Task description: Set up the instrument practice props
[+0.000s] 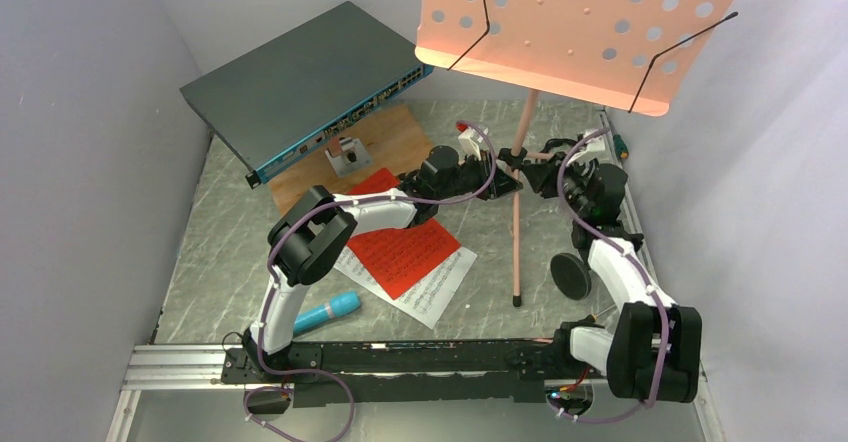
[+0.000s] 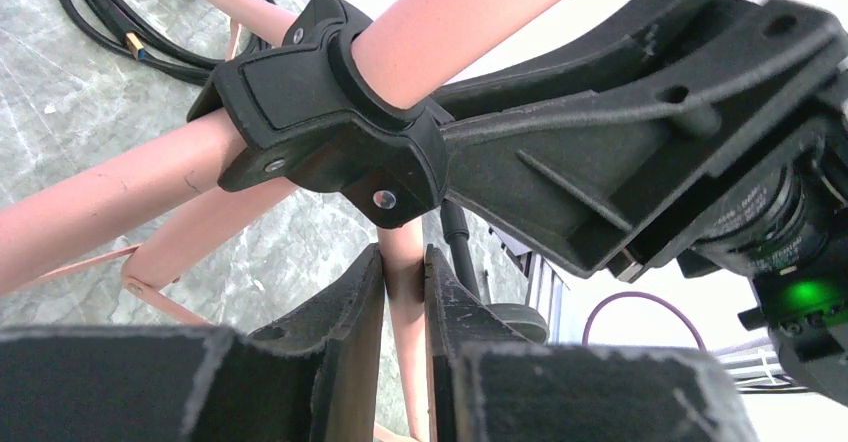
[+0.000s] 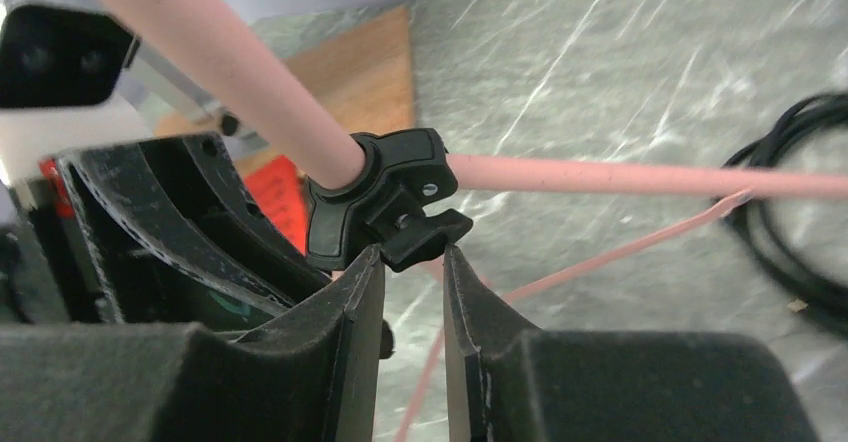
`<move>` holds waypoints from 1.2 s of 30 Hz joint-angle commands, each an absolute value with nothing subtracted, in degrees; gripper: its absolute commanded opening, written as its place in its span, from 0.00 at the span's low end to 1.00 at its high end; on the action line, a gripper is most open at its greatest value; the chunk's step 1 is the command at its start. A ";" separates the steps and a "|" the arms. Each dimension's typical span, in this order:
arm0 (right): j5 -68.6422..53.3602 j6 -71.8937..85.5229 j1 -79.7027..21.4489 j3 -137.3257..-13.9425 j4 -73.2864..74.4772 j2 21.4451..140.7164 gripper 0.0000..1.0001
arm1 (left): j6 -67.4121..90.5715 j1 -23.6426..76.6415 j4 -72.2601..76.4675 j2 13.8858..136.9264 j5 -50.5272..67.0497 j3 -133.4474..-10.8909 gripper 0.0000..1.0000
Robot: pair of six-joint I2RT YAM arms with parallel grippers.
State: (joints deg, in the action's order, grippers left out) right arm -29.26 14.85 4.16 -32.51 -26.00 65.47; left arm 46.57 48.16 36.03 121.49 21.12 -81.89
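Bright, even light, soft shadows.
The music stand point(image 1: 560, 37) glowed along its lower edge; wrist views went soft up close — black cable point(image 3: 742, 217) blurred.

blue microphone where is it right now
In the top external view the blue microphone lies flat on the table, near left, between the left arm and the sheet-music pages.

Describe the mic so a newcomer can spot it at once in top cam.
From the big salmon-pink music stand, drop to the red and white sheet-music pages on the table. Just near-left of them, beside the left arm, lies the microphone: a short cyan-blue cylinder, unlike the flat paper beside it.
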 commanded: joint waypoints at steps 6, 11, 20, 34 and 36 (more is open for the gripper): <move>-28.70 50.82 16.26 -46.59 -7.09 77.23 0.00 | 40.82 47.37 16.11 126.98 20.76 -77.20 0.00; -39.44 65.42 18.94 -47.28 -8.47 86.27 0.00 | 40.53 47.37 15.72 126.91 20.83 -77.35 0.00; -39.74 54.05 18.96 -50.33 -2.60 85.43 0.13 | 40.02 47.30 13.19 126.40 21.46 -79.06 0.00; -31.47 30.33 15.28 -49.82 9.96 65.48 0.77 | 43.46 45.62 11.04 125.57 28.99 -82.28 0.34; -30.52 29.18 13.51 -49.16 9.92 63.90 0.77 | 43.71 45.52 11.54 124.74 30.03 -82.18 0.44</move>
State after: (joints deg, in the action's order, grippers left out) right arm -34.61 34.98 16.12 -49.10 8.16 66.50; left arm 45.95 46.74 26.81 122.17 27.97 -85.80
